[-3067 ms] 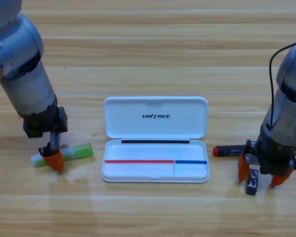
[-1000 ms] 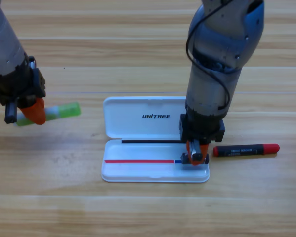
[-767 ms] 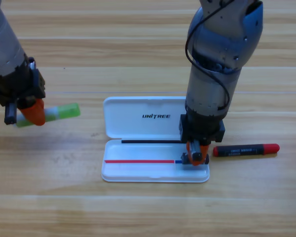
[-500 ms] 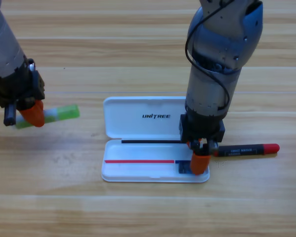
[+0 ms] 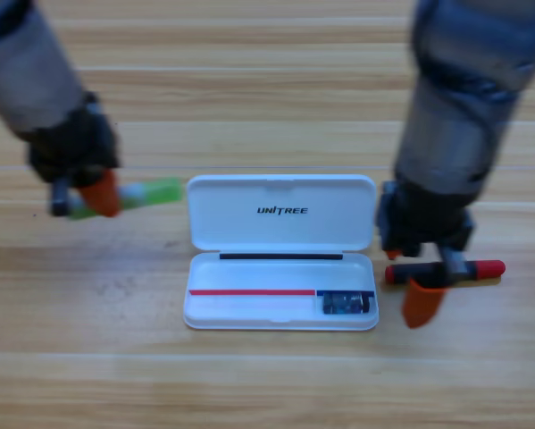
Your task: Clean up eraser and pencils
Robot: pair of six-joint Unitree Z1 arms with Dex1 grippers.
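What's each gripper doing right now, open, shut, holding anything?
Left gripper: shut on the green stick, held left of the white case.
Right gripper: over the red-ended pencil; open, holding nothing.

left pincer [image 5: 97,194] holding green stick [image 5: 151,192] | eraser [image 5: 346,303] in case [image 5: 280,252] | right pincer [image 5: 425,290] over pencil [image 5: 477,269]
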